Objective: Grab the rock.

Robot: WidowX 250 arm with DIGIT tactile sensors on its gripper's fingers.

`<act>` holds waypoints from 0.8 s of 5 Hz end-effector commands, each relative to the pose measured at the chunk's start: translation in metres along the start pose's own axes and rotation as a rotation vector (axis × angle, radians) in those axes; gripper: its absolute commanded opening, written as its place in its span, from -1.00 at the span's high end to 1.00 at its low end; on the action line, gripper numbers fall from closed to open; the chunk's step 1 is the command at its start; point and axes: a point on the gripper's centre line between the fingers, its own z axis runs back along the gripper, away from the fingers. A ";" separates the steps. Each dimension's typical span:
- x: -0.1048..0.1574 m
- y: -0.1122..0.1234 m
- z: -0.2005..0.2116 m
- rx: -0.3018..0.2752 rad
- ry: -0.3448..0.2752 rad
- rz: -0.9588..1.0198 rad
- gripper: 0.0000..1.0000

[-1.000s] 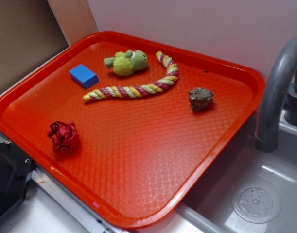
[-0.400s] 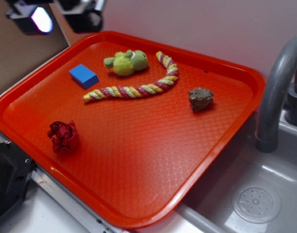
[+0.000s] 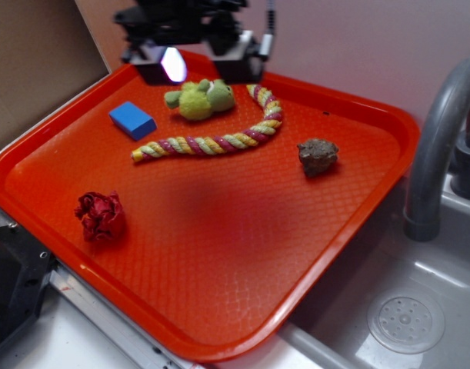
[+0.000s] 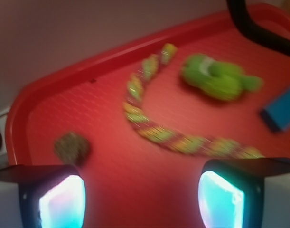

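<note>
My jaws (image 3: 196,65) hang spread above the plush toy (image 3: 201,98); the rock (image 3: 318,156) lies well off toward the faucet (image 3: 437,146).

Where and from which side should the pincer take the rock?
Come straight down and close across the middle of the rock. It is a squat, lumpy lump lying alone on the flat tray, with bare tray all round and the rope well clear. The open pincer is above the plush toy.
</note>
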 end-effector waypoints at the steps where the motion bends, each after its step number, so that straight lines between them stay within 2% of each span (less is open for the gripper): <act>1: 0.018 -0.044 -0.030 -0.042 0.002 -0.114 -1.00; 2: 0.017 -0.055 -0.046 -0.023 0.027 -0.155 -1.00; 3: 0.009 -0.069 -0.062 -0.059 0.074 -0.219 -1.00; 4: -0.006 -0.080 -0.071 -0.033 0.081 -0.273 -1.00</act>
